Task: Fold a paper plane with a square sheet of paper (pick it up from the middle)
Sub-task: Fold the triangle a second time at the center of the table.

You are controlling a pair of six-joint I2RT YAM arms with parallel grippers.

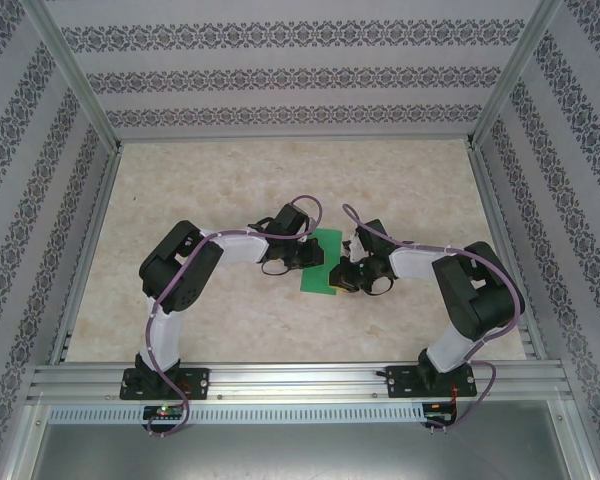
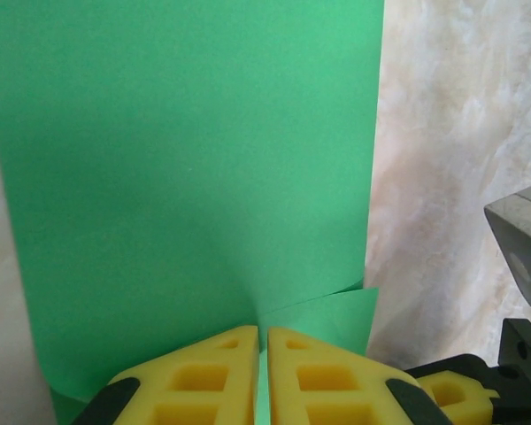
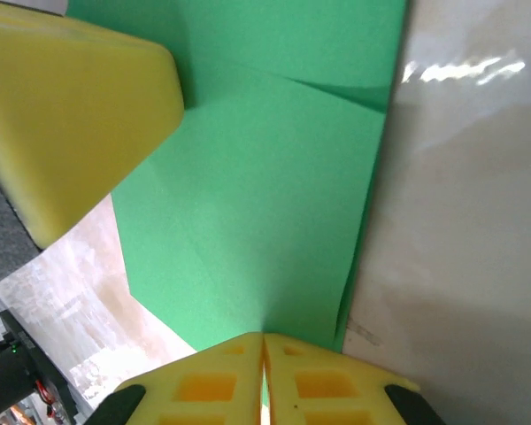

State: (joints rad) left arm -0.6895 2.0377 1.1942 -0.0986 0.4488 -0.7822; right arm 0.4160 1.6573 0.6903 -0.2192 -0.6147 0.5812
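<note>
The square sheet of paper, bright green, sits mid-table between my two grippers. My left gripper is shut well in from its left edge. In the left wrist view the yellow fingertips pinch the sheet, and a folded layer lifts at the lower right. My right gripper is shut on the opposite edge. Its gripper pinches the paper, which shows a crease near the top. A left finger shows at the upper left of that view. A paper plane is out of view.
The beige marbled table is bounded by aluminium rails in front and patterned walls at the back and sides. Both arms bend inward toward the centre. Part of the right arm shows at the right of the left wrist view.
</note>
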